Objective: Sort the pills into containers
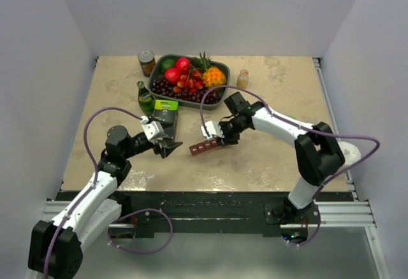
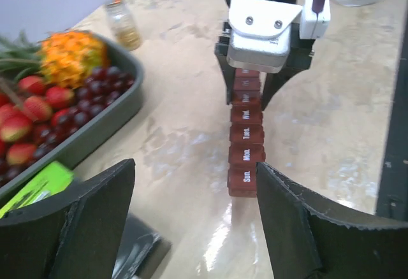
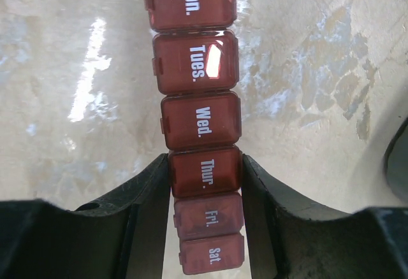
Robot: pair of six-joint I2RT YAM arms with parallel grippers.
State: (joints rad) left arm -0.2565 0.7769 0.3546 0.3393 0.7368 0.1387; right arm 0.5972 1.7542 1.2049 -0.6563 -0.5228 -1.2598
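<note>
Matte black jaws of the right gripper (image 3: 205, 167) clamp the glossy maroon pill organiser (image 3: 200, 120) at its square "Thur." lid, over the marbled bench (image 3: 64, 69). Left gripper (image 2: 194, 174) jaws stand wide beside the "Sun." end, lettering only its wrist view shows.

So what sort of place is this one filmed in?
Most likely a staged robot test cell, not a home: plain white walls box in a marble-look table, two arms are mounted at its edge, and the props are a fruit tray and pill organiser.
</note>
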